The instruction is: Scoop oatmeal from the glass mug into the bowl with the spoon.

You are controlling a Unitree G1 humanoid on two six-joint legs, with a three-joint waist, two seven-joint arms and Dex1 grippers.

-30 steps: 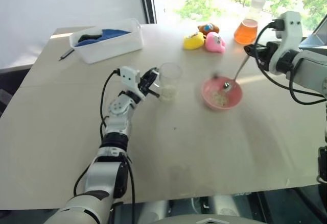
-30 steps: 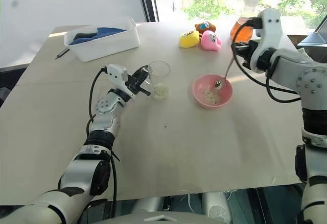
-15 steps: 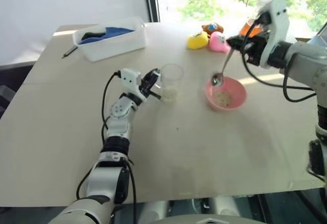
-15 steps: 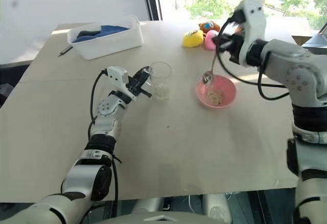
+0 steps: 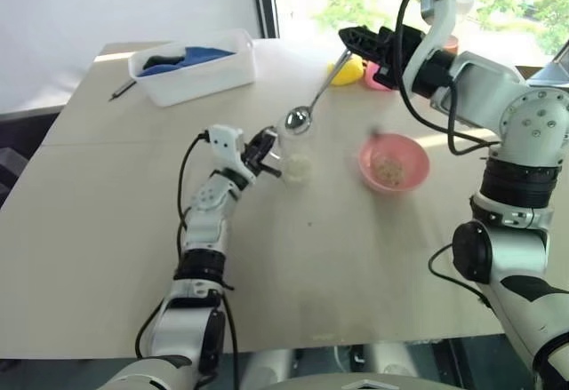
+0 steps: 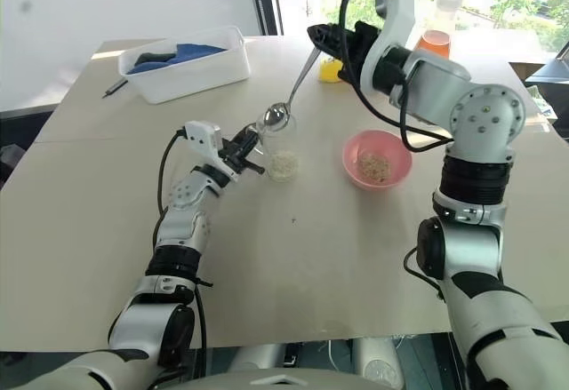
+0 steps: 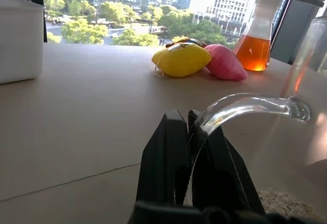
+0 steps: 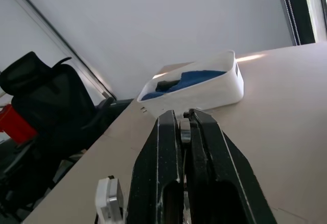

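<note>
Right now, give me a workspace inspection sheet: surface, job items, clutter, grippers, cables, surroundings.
Surface: beige table, no spills seen.
Job's things: glass mug upright, oatmeal in its bottom; pink bowl holds some oatmeal too; spoon hangs tilted, its bowl at the mug's rim.
Clutter: white tub with blue contents, pen, yellow toy, pink toy, flask of orange liquid.
Grippers: left gripper shut on the mug's handle; right gripper shut on the spoon's handle.
Cables: black leads looped along both arms, off the table.
Surroundings: window with trees, black office chair.
</note>
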